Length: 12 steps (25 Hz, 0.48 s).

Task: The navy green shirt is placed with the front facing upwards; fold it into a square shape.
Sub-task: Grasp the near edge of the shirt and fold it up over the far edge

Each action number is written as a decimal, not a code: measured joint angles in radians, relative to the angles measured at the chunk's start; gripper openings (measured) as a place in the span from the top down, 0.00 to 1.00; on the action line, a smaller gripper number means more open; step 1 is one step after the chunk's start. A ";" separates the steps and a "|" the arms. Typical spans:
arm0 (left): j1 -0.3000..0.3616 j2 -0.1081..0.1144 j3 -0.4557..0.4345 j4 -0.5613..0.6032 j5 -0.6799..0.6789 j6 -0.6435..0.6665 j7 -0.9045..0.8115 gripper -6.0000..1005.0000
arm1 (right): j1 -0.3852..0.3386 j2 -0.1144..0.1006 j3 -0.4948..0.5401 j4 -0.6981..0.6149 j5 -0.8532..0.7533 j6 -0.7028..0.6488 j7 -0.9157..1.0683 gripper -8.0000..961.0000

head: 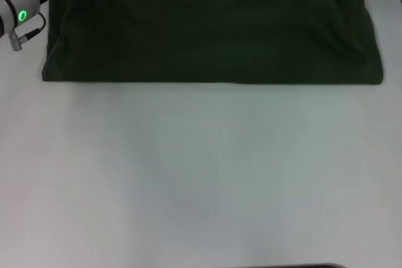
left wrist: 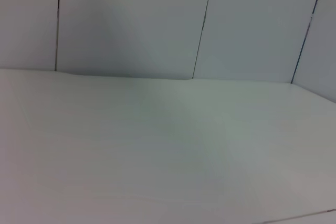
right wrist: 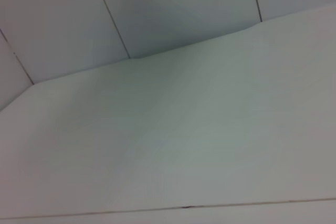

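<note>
The navy green shirt (head: 213,29) is seen lying flat on the far part of the white table (head: 201,174), its plain green surface upward and its near edge forming a straight fold line from left to right. The left arm (head: 22,1) is seen at the far left, by the shirt's left edge; whether its gripper is grasping or released cannot be told. Only bare table and panelled wall (left wrist: 157,19) are shown in both wrist views.

open white table (head: 201,180) near side, navy green shirt (head: 213,29) blocking far edge
</note>
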 joint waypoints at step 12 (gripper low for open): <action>0.009 -0.002 -0.002 -0.060 -0.115 -0.021 0.130 0.91 | 0.004 0.020 -0.065 0.042 0.006 0.097 -0.012 0.90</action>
